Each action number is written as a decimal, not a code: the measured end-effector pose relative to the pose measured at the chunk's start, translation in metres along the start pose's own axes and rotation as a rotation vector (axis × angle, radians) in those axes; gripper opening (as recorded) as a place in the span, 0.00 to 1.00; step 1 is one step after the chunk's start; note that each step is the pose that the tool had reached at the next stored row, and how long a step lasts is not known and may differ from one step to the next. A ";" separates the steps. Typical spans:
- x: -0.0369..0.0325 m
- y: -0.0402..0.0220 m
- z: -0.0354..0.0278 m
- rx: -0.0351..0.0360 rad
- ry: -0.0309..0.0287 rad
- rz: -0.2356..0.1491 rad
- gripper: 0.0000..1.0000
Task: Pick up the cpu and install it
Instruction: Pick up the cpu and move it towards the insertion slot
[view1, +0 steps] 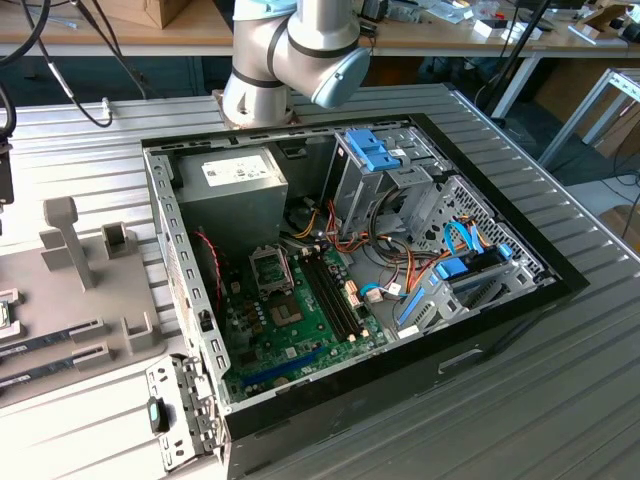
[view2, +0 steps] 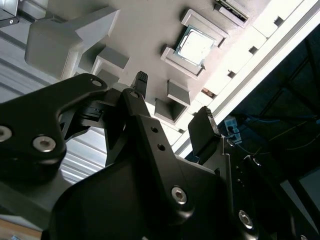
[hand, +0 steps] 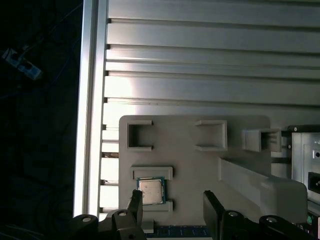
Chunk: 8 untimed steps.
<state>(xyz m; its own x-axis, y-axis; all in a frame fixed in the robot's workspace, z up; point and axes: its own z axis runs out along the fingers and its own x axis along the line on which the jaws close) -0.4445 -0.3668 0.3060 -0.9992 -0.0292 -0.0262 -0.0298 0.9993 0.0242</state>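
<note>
CPU (hand: 151, 191) — where's it at? (Desk)

Silver top up, seated btw two raised grey lips on a grey fixture plate (hand: 185, 132). The plate lies on a ribbed aluminium counter (hand: 200, 60), near the counter's edge; dark floor w/ cables beyond. In the second wrist view the CPU (view2: 195, 46) catches bright glare. (Photog)

Gripper? (Desk)

Gripper (hand: 174, 207) open, black fingers (hand: 212, 210) spread, nothing btw them. It hangs over the plate. One fingertip lines up beside the CPU in the first wrist view; the second wrist view shows the gripper (view2: 172, 105) w/ a clear gap to the chip. (Photog)

Room? (Desk)

Exterior view: robot arm (view1: 300, 45) rises behind an open PC case (view1: 380, 372) on the counter (view1: 560, 400). Inside are a green motherboard (view1: 290, 320), a grey power supply (view1: 230, 185) and blue-tabbed drive cages (view1: 375, 150). The fixture plate (view1: 140, 335) sits at the exterior view's left, w/ two memory sticks (view1: 55, 335). A wooden counter (view1: 150, 35) w/ cables and boxes runs along the back. (Photog)
</note>
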 end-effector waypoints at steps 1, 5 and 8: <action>0.0000 0.0002 0.0002 0.0000 0.0000 0.000 0.60; 0.0000 0.0016 0.0010 0.0000 0.0000 0.000 0.60; 0.0000 0.0024 0.0015 0.0000 0.0000 0.000 0.60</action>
<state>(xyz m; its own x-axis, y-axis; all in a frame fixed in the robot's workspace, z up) -0.4445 -0.3644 0.3046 -0.9992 -0.0292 -0.0262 -0.0299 0.9993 0.0242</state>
